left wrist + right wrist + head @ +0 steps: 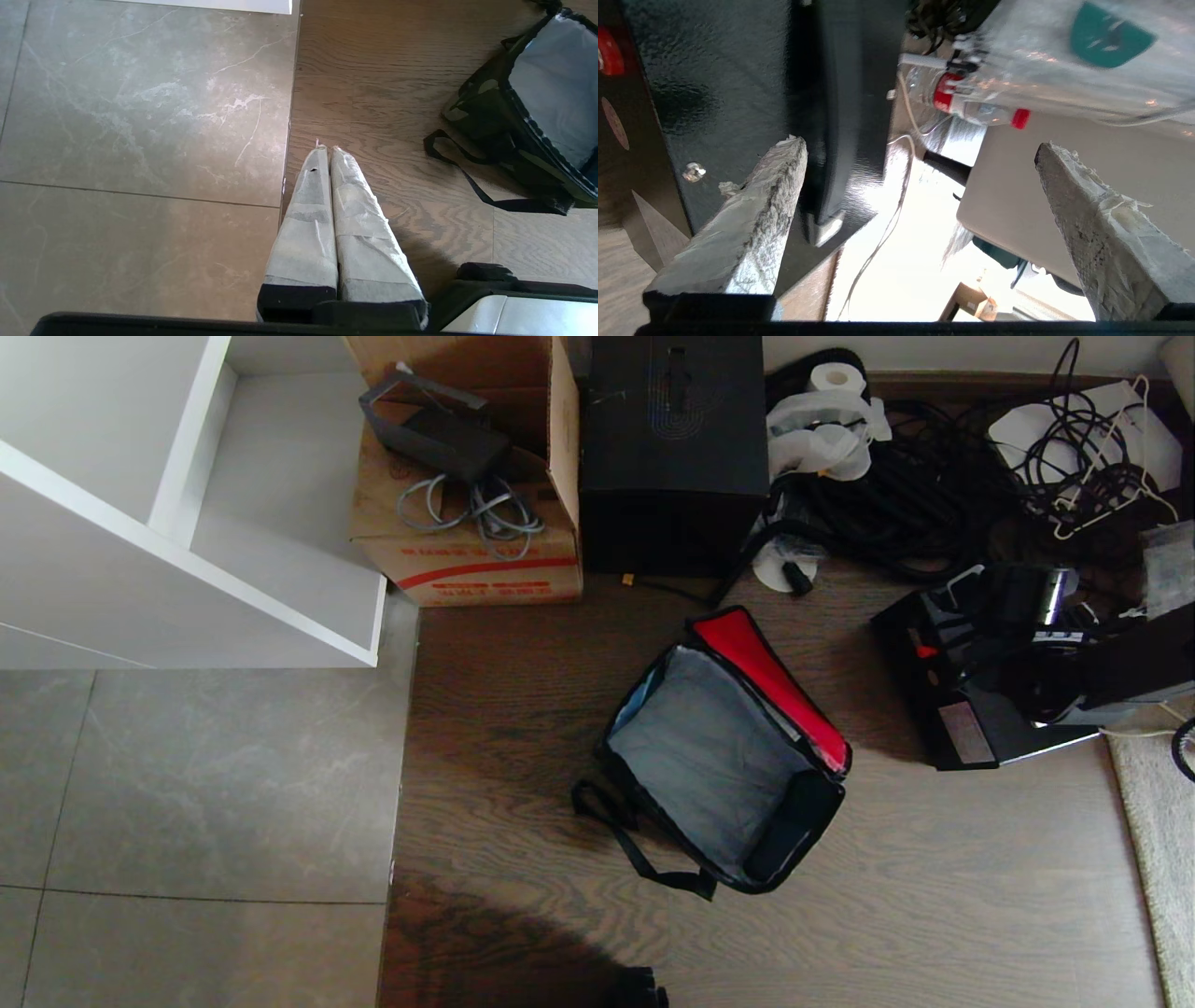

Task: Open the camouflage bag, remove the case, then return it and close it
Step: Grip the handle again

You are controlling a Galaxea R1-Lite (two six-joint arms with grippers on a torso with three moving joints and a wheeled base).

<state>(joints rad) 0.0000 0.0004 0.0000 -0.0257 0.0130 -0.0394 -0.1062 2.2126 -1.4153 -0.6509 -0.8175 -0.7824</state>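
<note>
Bag: the camouflage bag (pixel 724 756) lay open on the wooden floor (pixel 523 728), red flap folded back, grey inside showing nothing in it, black strap trailing toward the tiled floor (pixel 205 775).
Case: the black case (pixel 971 709) lay flat on the wood to the right of the bag, apart from it, near the rug's edge.
Right gripper: the right gripper (pixel 920 186) was over the case, fingers spread wide apart, one finger (pixel 770 186) over the case beside its bar handle (pixel 838 140), holding nothing.
Left gripper: the left gripper (pixel 327 151) hung above the seam between tile and wood, fingers pressed together, empty.
Background: a cardboard box (pixel 467 523) and a tall black box (pixel 672 448) stood along the wall.
</note>
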